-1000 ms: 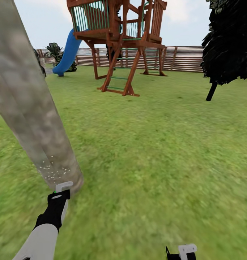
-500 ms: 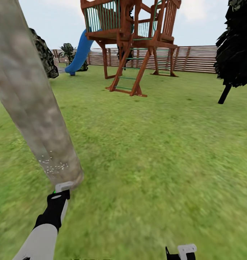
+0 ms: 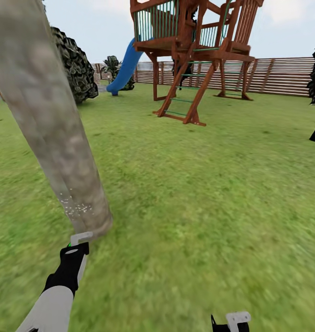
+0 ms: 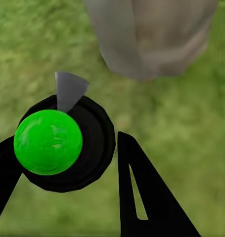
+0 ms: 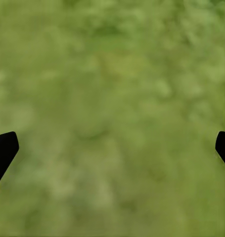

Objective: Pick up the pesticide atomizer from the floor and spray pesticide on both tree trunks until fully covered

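Left hand point(image 4: 67, 168) is clamped round the atomizer point(image 4: 49, 142) (green ball top, black body), its grey nozzle point(image 4: 68, 90) pointing at the trunk point(image 3: 51, 129) base just ahead. White specks point(image 3: 76, 210) dot the bark low down. Right hand point(image 5: 112, 148) hangs over the grass point(image 3: 212, 184), its 2 fingers spread wide, holding nothing. Playset point(image 3: 194, 50) and fence point(image 3: 282, 76) sit well behind.
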{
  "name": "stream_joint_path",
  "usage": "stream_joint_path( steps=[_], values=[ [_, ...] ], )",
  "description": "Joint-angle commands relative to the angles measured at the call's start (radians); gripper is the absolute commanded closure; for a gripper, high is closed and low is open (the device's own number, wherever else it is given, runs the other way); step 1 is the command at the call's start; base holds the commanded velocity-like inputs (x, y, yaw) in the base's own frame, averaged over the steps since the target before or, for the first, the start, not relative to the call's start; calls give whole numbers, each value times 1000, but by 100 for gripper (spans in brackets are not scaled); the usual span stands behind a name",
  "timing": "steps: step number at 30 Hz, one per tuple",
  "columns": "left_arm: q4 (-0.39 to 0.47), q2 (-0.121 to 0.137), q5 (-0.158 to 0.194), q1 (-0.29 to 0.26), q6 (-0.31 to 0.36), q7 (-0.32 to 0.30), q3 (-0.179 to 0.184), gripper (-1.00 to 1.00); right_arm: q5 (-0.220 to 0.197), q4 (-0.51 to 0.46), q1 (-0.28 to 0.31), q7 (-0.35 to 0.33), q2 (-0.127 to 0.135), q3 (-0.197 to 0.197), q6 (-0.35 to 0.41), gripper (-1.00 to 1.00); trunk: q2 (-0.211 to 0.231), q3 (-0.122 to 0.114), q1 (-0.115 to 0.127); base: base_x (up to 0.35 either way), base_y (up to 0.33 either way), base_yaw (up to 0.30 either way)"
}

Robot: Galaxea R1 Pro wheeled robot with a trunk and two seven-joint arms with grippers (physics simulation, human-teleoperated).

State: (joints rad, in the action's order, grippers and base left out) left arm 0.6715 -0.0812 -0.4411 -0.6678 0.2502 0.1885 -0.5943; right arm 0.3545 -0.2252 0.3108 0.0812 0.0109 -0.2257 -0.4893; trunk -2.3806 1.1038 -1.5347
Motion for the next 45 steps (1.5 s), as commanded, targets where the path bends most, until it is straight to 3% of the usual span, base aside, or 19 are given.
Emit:
stream_joint_path(
  steps=[1,15,27,32,34,36,37,38,40,41,45],
  values=[
    [2,-1,-8,-1,4,-1,-3,100,11,1,1,5,0,-4,-3,-100,0,1,0,160,-262,276],
    [2,-1,-7,-1,3,-1,-1,100,11,1,1,5,0,-4,-3,-100,0,1,0,178,-245,275],
    [0,-3,-4,-1,2,-4,-3,100,9,1,1,6,1,-6,-3,-100,0,1,0,181,-158,108],
    [24,3,-4,-22,16,-22,1,100,9,0,1,6,12,-7,-3,-100,0,1,0,3,-2,269],
    [24,-3,-7,-78,36,-28,3,100,9,0,1,6,14,-7,-3,-100,0,1,0,0,0,66],
    [23,-3,-8,-112,78,-33,36,100,10,0,1,5,15,-5,-3,-100,0,1,0,0,0,15],
    [23,-1,-8,-122,99,-44,68,100,10,0,1,5,15,-5,-3,-100,0,1,0,0,0,5],
    [30,9,-7,-135,124,-109,128,100,11,0,1,5,15,-5,-3,-100,0,1,0,0,0,1],
    [81,42,-6,-136,149,-180,141,100,11,0,1,5,19,-6,-3,-100,0,1,0,0,0,0],
    [151,77,-4,-130,205,-204,142,100,9,0,1,6,30,-6,-2,-100,0,1,0,0,0,0],
    [209,85,-4,-124,233,-210,150,100,9,0,1,6,33,-6,-2,-100,0,1,0,0,0,37]
  ],
)
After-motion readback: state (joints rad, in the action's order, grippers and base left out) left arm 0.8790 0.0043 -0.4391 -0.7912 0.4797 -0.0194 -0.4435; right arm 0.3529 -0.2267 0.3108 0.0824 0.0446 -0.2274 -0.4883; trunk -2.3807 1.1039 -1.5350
